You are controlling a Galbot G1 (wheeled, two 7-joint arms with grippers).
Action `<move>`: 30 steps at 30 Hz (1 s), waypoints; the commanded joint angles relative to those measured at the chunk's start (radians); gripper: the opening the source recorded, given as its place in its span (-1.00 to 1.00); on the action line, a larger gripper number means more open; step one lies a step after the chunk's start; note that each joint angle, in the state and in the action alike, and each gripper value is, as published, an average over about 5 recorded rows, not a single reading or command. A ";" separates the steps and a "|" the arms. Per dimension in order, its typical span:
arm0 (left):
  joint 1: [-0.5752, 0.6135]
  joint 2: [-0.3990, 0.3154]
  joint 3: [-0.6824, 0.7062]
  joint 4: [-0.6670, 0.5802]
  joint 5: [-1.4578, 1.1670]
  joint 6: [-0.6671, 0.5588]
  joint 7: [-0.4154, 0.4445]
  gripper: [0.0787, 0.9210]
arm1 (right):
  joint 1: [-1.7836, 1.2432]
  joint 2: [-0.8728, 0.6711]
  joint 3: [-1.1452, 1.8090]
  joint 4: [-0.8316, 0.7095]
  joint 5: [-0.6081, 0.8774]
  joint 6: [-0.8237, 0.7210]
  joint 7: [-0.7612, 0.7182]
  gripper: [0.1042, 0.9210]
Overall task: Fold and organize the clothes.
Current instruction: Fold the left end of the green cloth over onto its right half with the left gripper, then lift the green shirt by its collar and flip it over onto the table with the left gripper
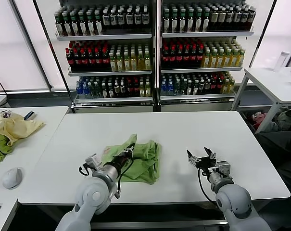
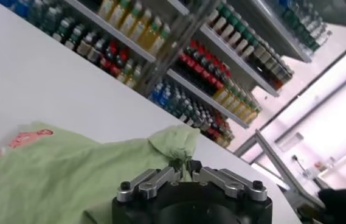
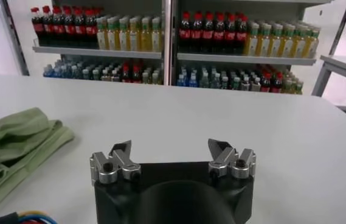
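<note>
Centre frame on the white worktop (image 1: 183,130), the left end effector (image 1: 129,152) pinches the half-folded light green cotton shirt (image 1: 144,161) to fold it, while the right end effector (image 1: 201,157), lower right, waits open and empty.

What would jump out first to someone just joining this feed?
The crumpled light green shirt lying left of centre near the front of the white table, with the left end effector closed on its cloth. To the right, the right end effector hovers open over bare tabletop, apart from the shirt. Behind the table, the drinks shelves packed with bottles fill the background.
</note>
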 commanded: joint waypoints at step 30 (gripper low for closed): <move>0.156 0.158 -0.138 0.075 0.509 -0.107 0.116 0.76 | 0.001 0.033 -0.013 -0.004 -0.035 0.016 -0.006 0.76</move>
